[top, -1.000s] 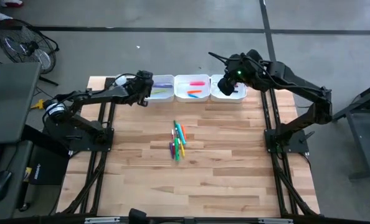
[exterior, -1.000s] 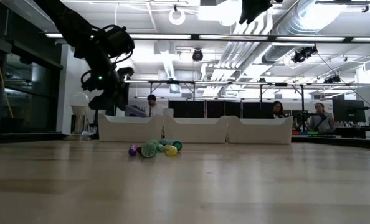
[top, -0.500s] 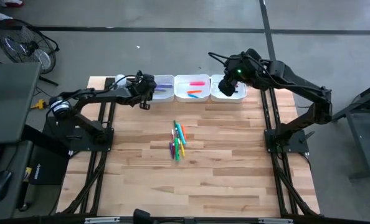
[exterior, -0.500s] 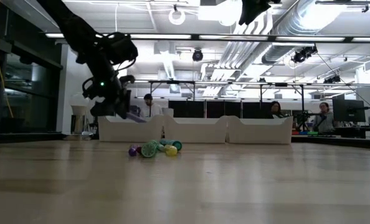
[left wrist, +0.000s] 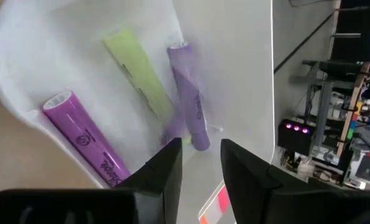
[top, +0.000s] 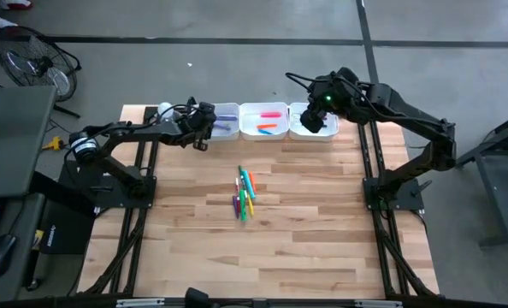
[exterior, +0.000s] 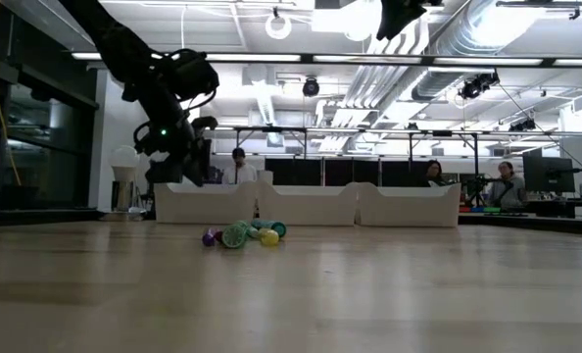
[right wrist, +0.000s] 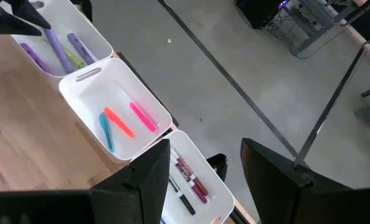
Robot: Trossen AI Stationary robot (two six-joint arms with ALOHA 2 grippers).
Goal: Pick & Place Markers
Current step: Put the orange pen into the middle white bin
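So the left gripper is hanging right over the left tray, fingers parted with nothing between them. Just past the fingertips a light purple marker lies on the tray floor, with a yellow-green marker touching it on one side and a brighter purple marker further along by the tray's rim. My read is this is the tail end of a drop-off, so the job now is just getting out clean.

How I'd do it: lift straight up first, keep the fingers spread, and don't swing sideways until the tips are above the wall, or the tray gets dragged along the table. From overhead the left gripper sits at that tray's near edge, so there isn't much slack.

Then it's back to the pile of markers, well away from the gripper toward the middle of the table. They're lying on top of each other, green, yellow, red and purple mixed. I'd go for one on the outside of the heap and line the fingers up across its body, otherwise you grab 2 at once.

The right gripper is parked over the right tray, jaws spread and empty, with the middle tray beside it holding a blue, an orange and a pink marker.
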